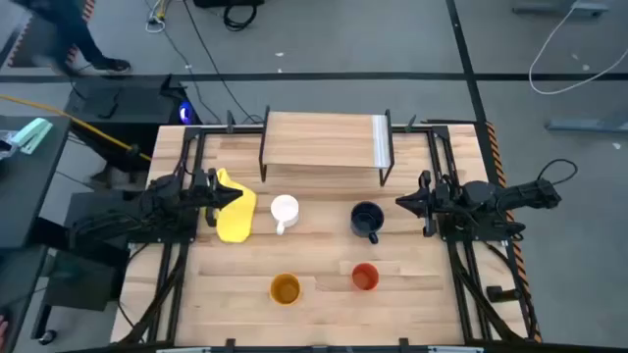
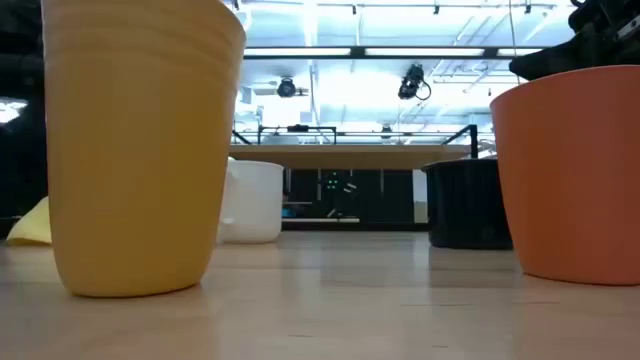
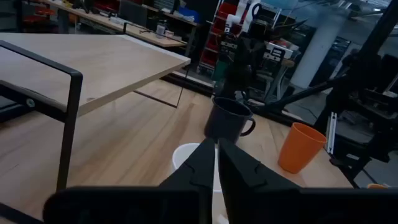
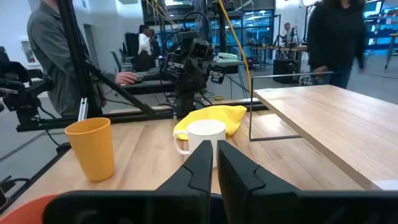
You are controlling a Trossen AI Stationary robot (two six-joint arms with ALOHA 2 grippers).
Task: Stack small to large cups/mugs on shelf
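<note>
The low view is largely blocked by the yellow-orange cup (image 2: 140, 145) and the orange-red cup (image 2: 570, 175) standing close to the lens, both cut off at the frame edges; behind them only part of the white mug (image 2: 250, 200) and the dark mug (image 2: 468, 205) show, and the shelf (image 2: 350, 158) appears as a thin edge. In the left wrist view the white mug is mostly hidden behind the left arm's own fingers, and in the right wrist view the dark mug cannot be made out beneath the fingers.

There are four vessels, one shelf and one yellow cloth (image 1: 235, 208). From above, the white mug (image 1: 284, 211) and the dark mug (image 1: 366, 220) stand on the table (image 1: 412, 294) in front of the shelf (image 1: 324, 142), while the yellow-orange cup (image 1: 286, 288) and the orange-red cup (image 1: 364, 277) stand nearer the front edge, well apart from the shelf. Nothing rests on the shelf.

The left gripper (image 1: 228, 194) sits at the table's left side over the cloth, just beside the white mug; its fingers (image 3: 202, 165) are closed together and hold nothing. The right gripper (image 1: 404, 202) sits at the right side, near the dark mug, its fingers (image 4: 202, 163) likewise pressed together and empty. People stand in the room beyond the table in the right wrist view.
</note>
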